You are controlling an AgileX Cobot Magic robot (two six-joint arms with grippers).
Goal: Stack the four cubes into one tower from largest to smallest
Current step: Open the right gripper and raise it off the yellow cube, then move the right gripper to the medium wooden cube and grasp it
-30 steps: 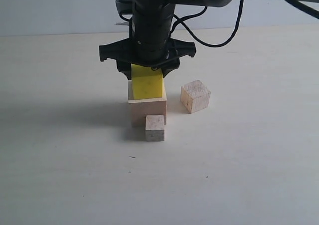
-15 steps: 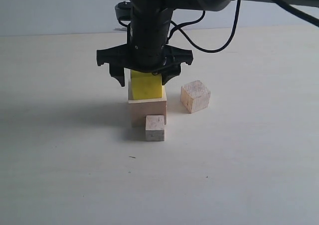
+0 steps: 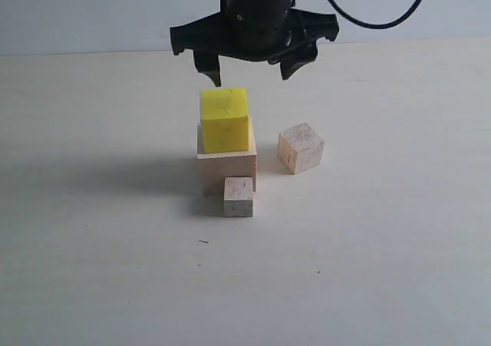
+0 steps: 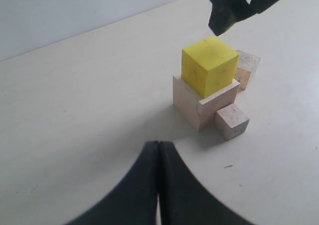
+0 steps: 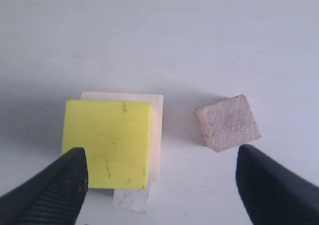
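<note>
The bright yellow cube (image 3: 224,120) rests on the large pale wood cube (image 3: 219,169), forming a two-cube tower. The tiny wood cube (image 3: 238,196) stands on the table, right in front of the large one. The medium wood cube (image 3: 300,148) sits apart to the right. My right gripper (image 3: 252,71) hangs open just above the yellow cube (image 5: 107,142), touching nothing; its fingers (image 5: 65,185) stand wide. My left gripper (image 4: 158,145) is shut and empty, well away from the large cube (image 4: 197,105) and the yellow cube (image 4: 209,65).
A pale tabletop (image 3: 92,246) stretches all around the cubes, with a light wall (image 3: 77,16) at the back. A black cable (image 3: 383,16) loops from the right arm above the table.
The right gripper opened, let go of the yellow cube on the large cube, and rose above it. The cubes have not shifted.
</note>
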